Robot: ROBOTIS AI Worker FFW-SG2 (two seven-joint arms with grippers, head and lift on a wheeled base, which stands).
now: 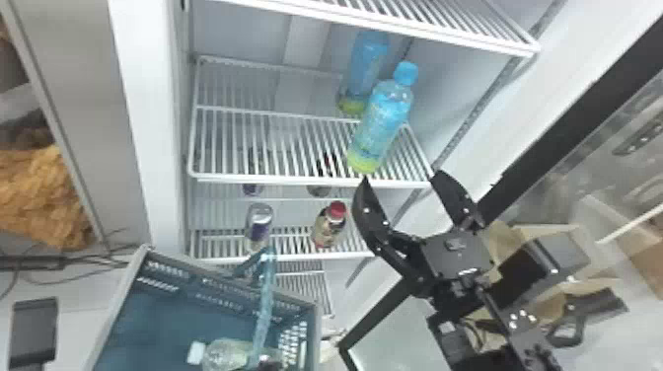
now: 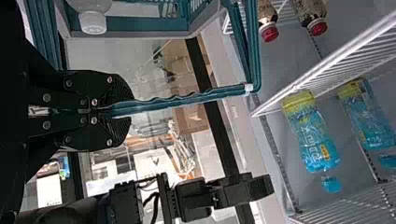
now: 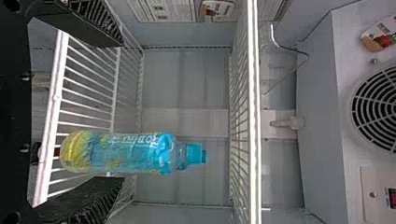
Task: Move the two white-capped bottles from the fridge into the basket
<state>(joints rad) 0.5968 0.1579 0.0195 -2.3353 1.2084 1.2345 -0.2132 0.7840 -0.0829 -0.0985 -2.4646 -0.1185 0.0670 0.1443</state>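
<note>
A: ok so where's the white-capped bottle point(image 1: 224, 354) at?

B: in the teal basket point(image 1: 148, 308), bottom of the head view, left of centre, cap pointing to the frame's left. can't tell where the second one is, tbh.

A: and the pincers?

B: left gripper point(image 1: 270, 364) has the basket handle point(image 1: 265, 306), down at the bottom edge. in its wrist view the left gripper point(image 2: 128, 112) is pinched tight on it, left of centre. right gripper point(image 1: 400, 177) is spread wide, holding nothing, right of centre, by the front edge of a wire shelf point(image 1: 306, 180).

A: what's on that shelf?

B: two blue-capped bottles, upper right of centre: the front one point(image 1: 380, 123) near the open fingers, the other point(image 1: 367, 64) behind it. one shelf down, around the middle of the frame, there's a purple and silver can point(image 1: 259, 227) and a red-capped bottle point(image 1: 329, 229) to its right, lol.
</note>
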